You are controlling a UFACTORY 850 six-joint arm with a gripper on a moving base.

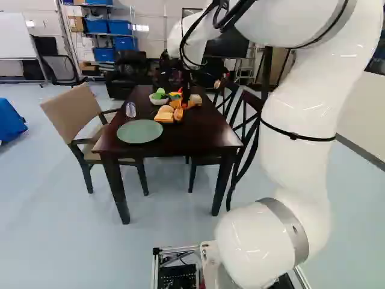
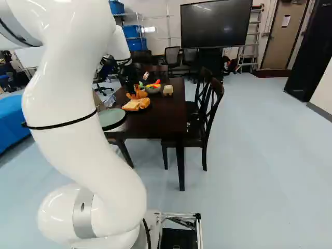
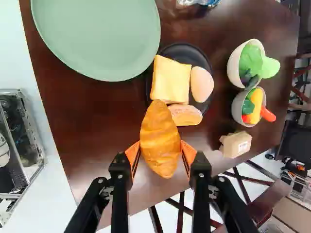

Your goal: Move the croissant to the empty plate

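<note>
Croissant (image 3: 160, 141), one piece, is squeezed by two orange pads (image 3: 188, 152) of the gripper (image 2: 138, 93), over the table (image 3: 80, 111); one green plate (image 3: 97, 34) lies near. One black plate (image 3: 198, 56) carries three foods (image 3: 170, 80); two bowls (image 3: 234, 63) stand beyond.

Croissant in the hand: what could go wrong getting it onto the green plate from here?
The croissant might turn or slip, since the hand pinches its rounded sides and one end sticks out well past the pads.

That end could catch the square slice or the oblong roll if it travels low.

The green plate sits close to the dark plate, so a short move might leave it on a rim.
</note>
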